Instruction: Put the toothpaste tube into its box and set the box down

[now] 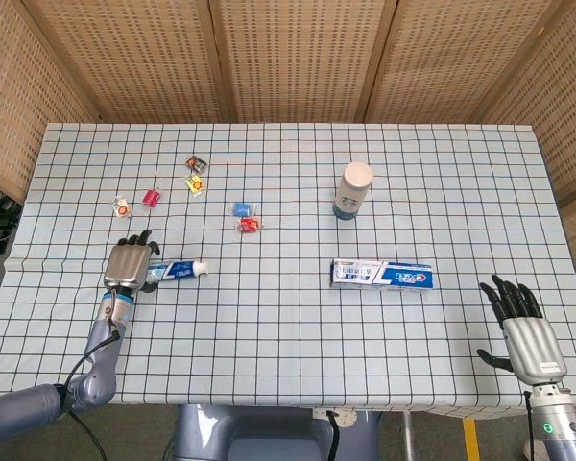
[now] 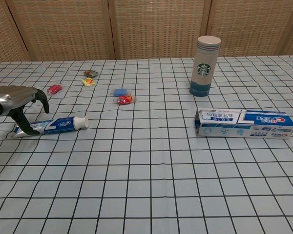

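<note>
- Left hand (image 2: 14, 100) fingers (image 2: 23, 124) curl down over the tail end of the toothpaste tube (image 2: 56, 125); thumb and fingertips straddle it. Can't tell if they actually pinch it or only bracket it; the tube looks flat on the table (image 2: 146, 195).
- Right hand (image 1: 523, 331) is at the near right table edge, fingers spread, holding nothing, well apart from the box (image 1: 382, 275).
- Step in hand, by my read: the grasp on the tube. Nothing is inserted; the tube lies left of centre, cap pointing right, and the box lies flat right of centre.
- Next move calls for a firm close on the tube and a lift, with the right hand coming over to the box and steadying it.
- Chest view only: the box's left end flap is open, facing the tube side, and the left fingertips' contact height shows. The right hand is out of that frame.
- Head view only: the right hand, the left forearm and the full layout.
- Bystanders: a tumbler (image 2: 205, 66) behind the box and small wrapped sweets (image 1: 194, 175) behind the tube, all apart from both.
</note>
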